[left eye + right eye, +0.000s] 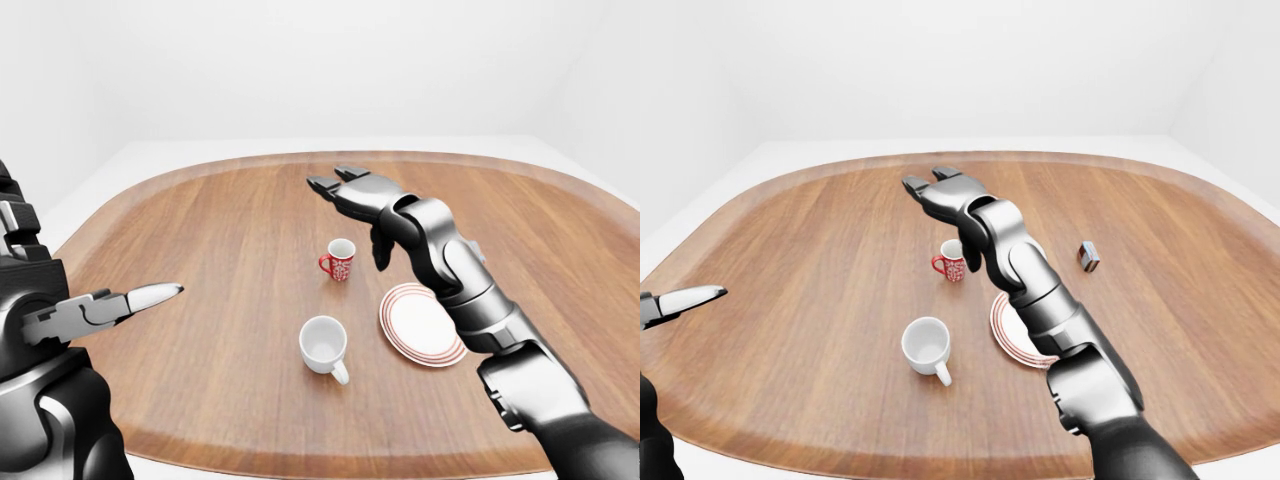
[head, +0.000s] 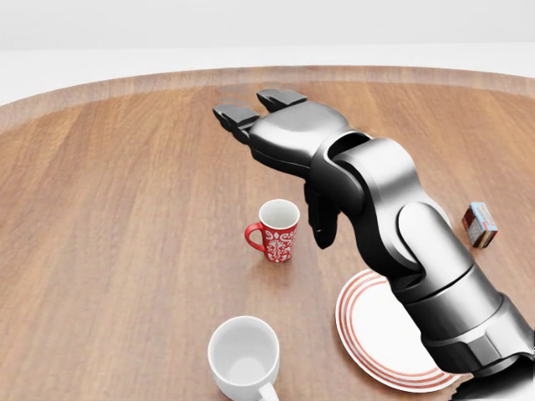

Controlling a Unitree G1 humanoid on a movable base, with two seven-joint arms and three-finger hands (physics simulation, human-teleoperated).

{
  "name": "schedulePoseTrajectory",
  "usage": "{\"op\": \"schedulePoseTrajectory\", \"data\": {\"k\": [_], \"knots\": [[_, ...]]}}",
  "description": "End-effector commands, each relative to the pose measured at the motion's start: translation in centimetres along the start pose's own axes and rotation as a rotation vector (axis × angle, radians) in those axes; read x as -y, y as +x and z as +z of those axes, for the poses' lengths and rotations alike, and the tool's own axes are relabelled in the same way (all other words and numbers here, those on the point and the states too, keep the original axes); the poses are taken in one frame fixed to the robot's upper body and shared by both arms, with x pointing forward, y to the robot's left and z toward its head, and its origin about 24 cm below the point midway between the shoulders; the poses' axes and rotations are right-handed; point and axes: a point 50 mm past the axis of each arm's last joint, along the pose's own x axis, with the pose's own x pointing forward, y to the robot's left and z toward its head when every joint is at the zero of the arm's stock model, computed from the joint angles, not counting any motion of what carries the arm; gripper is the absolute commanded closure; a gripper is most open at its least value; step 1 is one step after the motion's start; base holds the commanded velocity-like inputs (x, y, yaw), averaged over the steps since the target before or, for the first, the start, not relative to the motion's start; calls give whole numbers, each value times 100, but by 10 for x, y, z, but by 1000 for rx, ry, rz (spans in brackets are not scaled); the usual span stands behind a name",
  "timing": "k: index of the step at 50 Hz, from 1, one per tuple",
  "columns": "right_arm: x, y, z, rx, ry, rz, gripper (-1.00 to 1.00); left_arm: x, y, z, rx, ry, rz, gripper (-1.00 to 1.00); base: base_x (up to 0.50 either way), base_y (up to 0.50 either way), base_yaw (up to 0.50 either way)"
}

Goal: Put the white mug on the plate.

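Note:
The white mug [image 1: 324, 346] stands upright on the wooden table [image 1: 210, 230], its handle toward the bottom right. It also shows in the head view [image 2: 245, 357]. The white plate with red rings [image 1: 420, 326] lies just to its right, partly hidden by my right arm. My right hand [image 1: 345, 200] is open and empty, held above the table higher in the view than both. My left hand [image 1: 110, 305] is open and empty at the left edge, far from the mug.
A red patterned mug [image 1: 339, 260] stands just above the white mug in the view, below my right hand. A small box [image 1: 1088, 257] lies to the plate's right. The table's near rim [image 1: 300, 462] runs along the bottom.

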Motion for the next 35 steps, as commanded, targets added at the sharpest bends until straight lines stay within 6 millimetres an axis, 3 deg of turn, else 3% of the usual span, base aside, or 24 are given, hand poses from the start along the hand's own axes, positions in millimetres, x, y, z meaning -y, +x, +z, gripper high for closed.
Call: {"op": "schedulePoseTrajectory", "data": {"k": [1, 4, 10, 11, 20, 35], "knots": [[-68, 3, 22, 94, -120, 250, -100, -1, 0, 0, -3, 1, 1, -100, 0, 0, 0], [-72, -4, 36, 193, -140, 279, -100, -1, -1, -1, -5, 2, 1, -100, 0, 0, 0], [-85, -11, 47, 239, -155, 301, -100, 0, -1, -1, -5, 2, 0, -100, 0, 0, 0], [-94, -15, 55, 269, -169, 320, -100, 0, -1, -1, -6, 3, -1, -100, 0, 0, 0], [-112, -27, 93, 402, -216, 337, -100, 0, -2, -2, -13, 4, -1, -100, 0, 0, 0], [-128, -27, 105, 417, -200, 365, -100, 0, -2, -3, -16, 3, 0, -100, 0, 0, 0]]}}
